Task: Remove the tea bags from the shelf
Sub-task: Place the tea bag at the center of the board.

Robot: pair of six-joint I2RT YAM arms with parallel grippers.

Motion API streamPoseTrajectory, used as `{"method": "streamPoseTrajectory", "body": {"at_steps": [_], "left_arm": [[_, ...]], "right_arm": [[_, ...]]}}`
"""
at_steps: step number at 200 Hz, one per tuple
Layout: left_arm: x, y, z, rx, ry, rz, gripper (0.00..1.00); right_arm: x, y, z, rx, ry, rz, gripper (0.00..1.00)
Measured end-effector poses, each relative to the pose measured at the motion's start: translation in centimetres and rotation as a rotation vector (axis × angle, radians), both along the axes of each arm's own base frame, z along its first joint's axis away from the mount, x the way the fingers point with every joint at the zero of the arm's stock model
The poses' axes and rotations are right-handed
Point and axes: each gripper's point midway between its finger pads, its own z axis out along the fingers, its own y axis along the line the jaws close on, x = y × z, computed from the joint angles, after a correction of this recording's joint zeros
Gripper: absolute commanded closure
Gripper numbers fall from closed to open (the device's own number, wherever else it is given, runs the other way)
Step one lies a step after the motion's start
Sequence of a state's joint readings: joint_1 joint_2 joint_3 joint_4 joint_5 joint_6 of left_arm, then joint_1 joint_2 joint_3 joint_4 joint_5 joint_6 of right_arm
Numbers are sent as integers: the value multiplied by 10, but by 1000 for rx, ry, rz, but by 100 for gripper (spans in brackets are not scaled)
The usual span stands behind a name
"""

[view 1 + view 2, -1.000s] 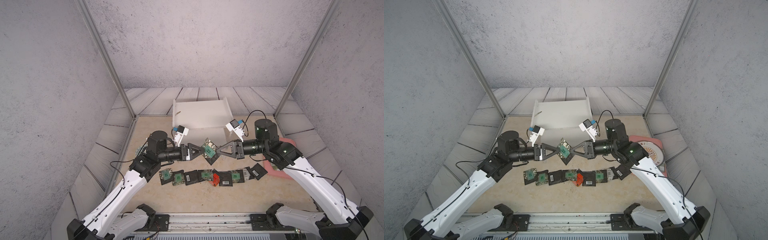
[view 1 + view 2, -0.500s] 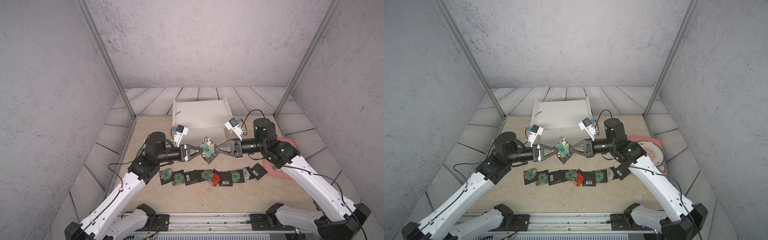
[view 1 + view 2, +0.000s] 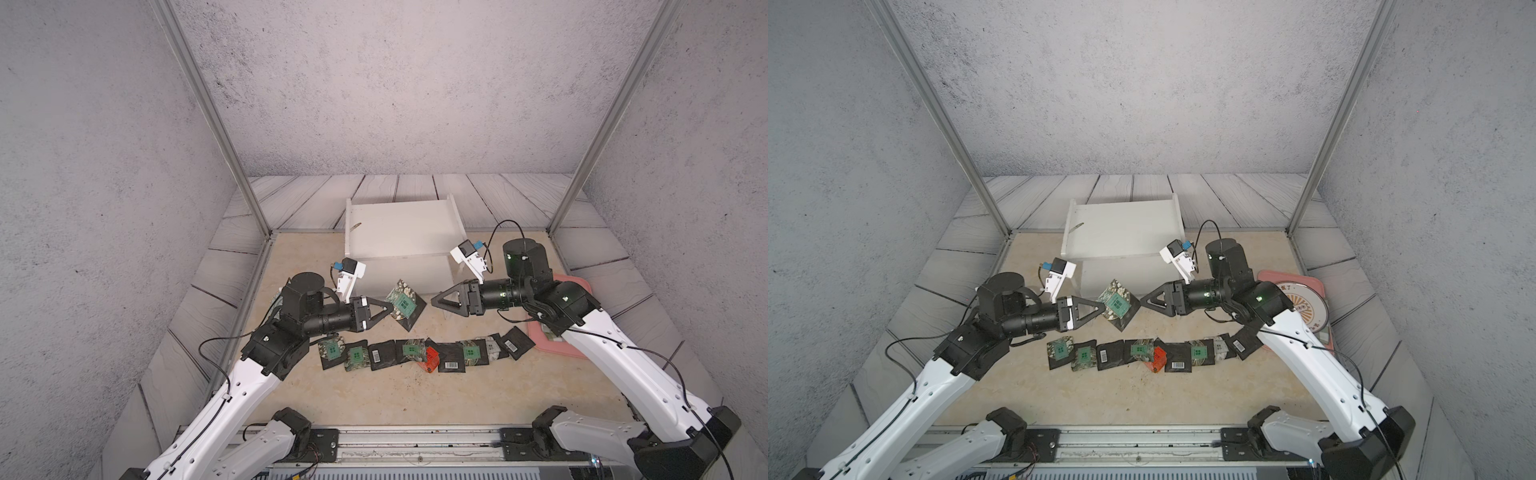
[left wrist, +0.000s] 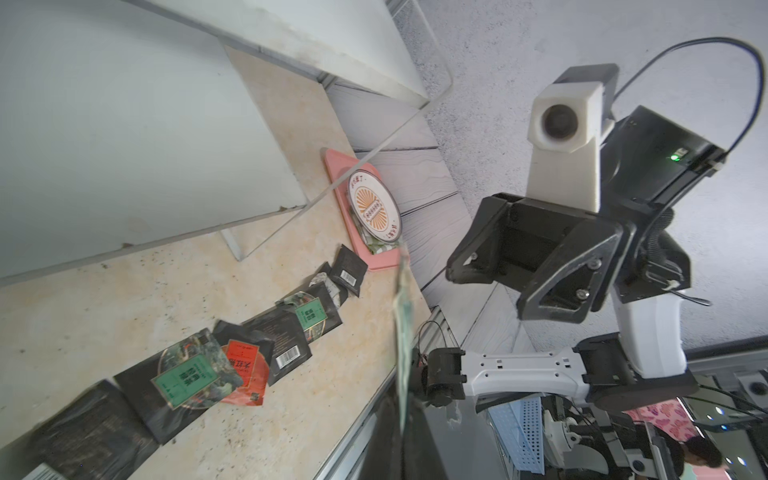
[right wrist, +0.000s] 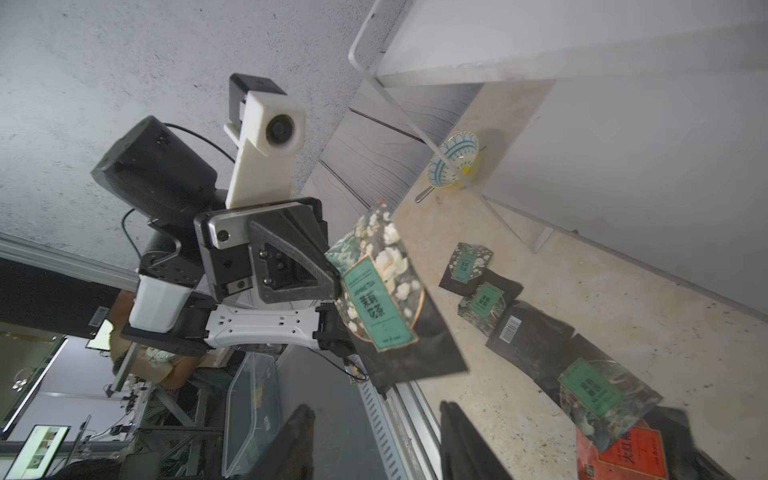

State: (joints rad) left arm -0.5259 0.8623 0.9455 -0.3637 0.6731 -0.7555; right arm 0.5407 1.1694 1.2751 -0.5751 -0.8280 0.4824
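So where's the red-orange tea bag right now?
In both top views the red-orange tea bag lies mid-row on the table, between a green-label sachet and a barcode sachet.

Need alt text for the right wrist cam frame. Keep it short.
The left gripper pinches one corner of a black tea bag with a green label, holding it in the air above the beige table. Other tea bags lie in a row on the table beside the white shelf. The right gripper is open and empty.
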Motion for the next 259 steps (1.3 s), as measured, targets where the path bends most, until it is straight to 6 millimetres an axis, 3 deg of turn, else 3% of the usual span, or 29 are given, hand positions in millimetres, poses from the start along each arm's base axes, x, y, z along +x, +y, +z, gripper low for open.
{"method": "streamPoseTrajectory", "body": {"at_steps": [55,111,164,202,259], "left_arm": [[14,71,-42,135,141,315,100],[11,127,-117,308,399,571,100],[14,174,-152,460,505,788,100],[15,200,-174,524,545,907,100],[34,217,-198,487,585,986,100]], "right_arm": [[33,-35,-8,-45,6,-167,43],[31,-44,-9,-44,0,-194,43],[32,-46,-23,-61,31,-201,43],[33,-48,-24,-62,32,-207,43],[35,-50,-24,-64,27,-211,43]]}}
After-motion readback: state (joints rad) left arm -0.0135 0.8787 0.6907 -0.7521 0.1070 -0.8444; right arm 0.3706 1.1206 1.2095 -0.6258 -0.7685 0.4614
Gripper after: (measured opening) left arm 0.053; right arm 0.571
